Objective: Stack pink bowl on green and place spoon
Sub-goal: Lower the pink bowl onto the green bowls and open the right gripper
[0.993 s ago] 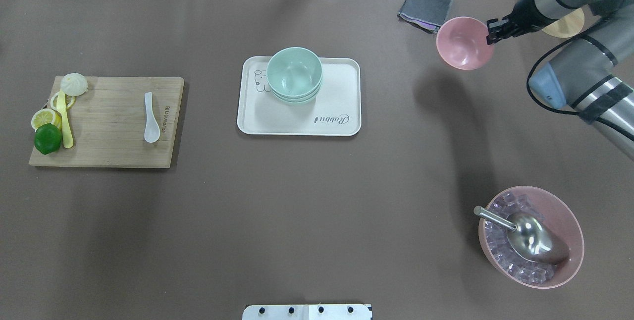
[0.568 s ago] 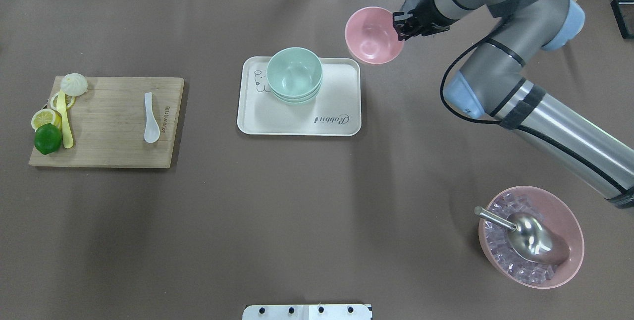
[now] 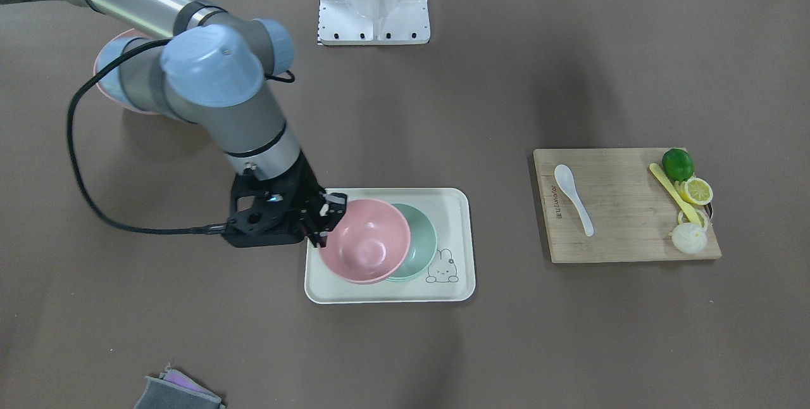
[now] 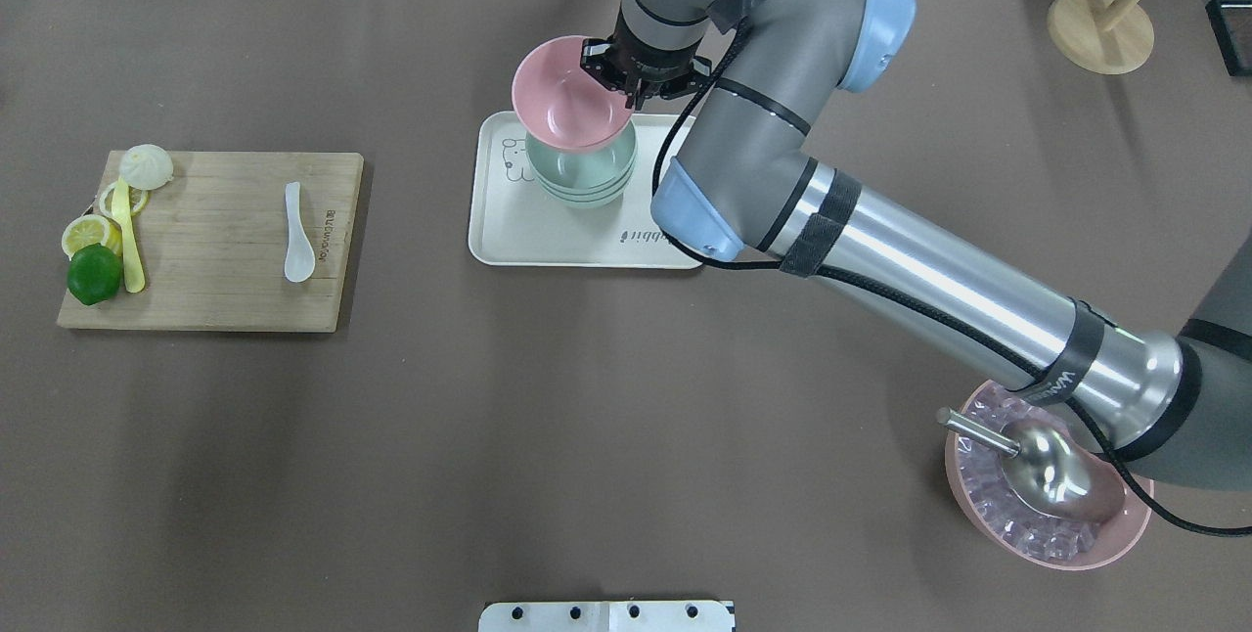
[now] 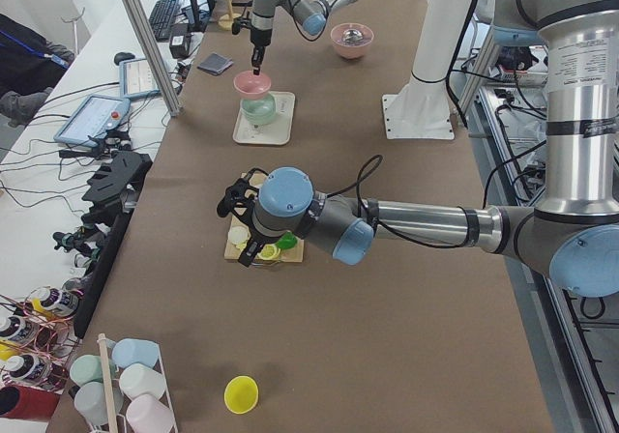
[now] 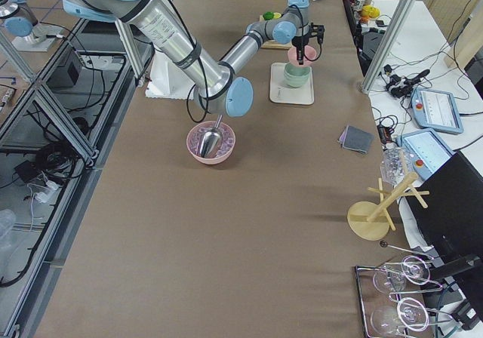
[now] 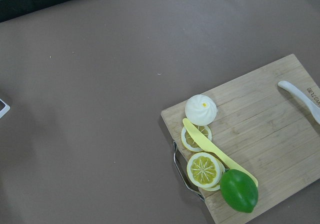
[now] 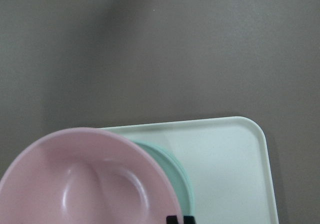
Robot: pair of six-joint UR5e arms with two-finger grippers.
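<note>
**Pink bowl held over the green stack**

The left gripper (image 5: 248, 243) hangs over the fruit end of the cutting board (image 4: 210, 241). Its jaws are wide open. The white spoon (image 4: 297, 246) lies on the board's right part, scoop end toward the robot. On the tray (image 4: 548, 241) stand the stacked green bowls (image 4: 587, 184). The pink bowl (image 4: 567, 109) is close over them, though contact cannot be told. The right gripper (image 4: 631, 84) is clamped on its rim. Far right, an ice bowl (image 4: 1051, 546) holds a metal scoop (image 4: 1047, 471).
</note>
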